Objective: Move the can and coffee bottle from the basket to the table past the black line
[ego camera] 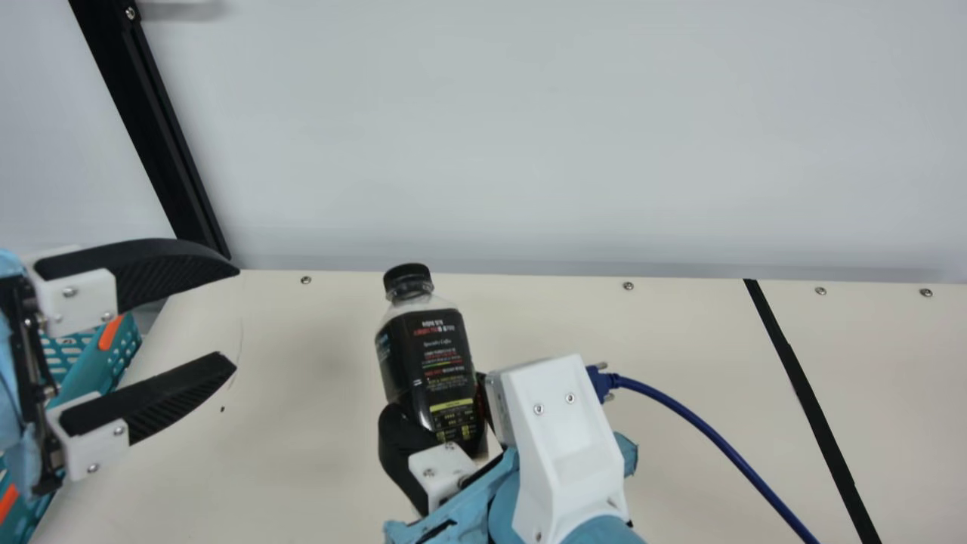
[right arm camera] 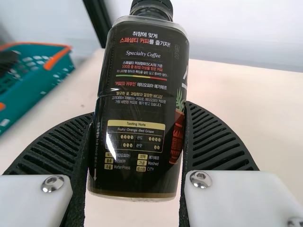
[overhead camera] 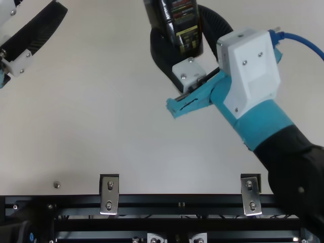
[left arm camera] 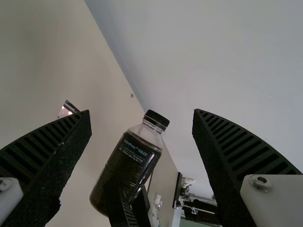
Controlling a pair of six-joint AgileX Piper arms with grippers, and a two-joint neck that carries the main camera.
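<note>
The dark-labelled coffee bottle point(ego camera: 427, 355), black-capped and clear-shouldered, leans cap-up at mid-frame in the main view, gripped by the right pincer point(ego camera: 435, 394). The teal, orange-trimmed basket point(ego camera: 125, 355) sits at left; the black line point(ego camera: 807, 394) slants down the right.

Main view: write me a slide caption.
Coffee bottle held in the right gripper, short of the black line; the left gripper hangs open, empty.

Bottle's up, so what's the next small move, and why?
I'd probably have the right gripper carry the coffee bottle toward the main view's right, across the black line. It has the bottle clamped and raised, still on the basket's side of the line, and the left gripper is open, not touching it.
</note>
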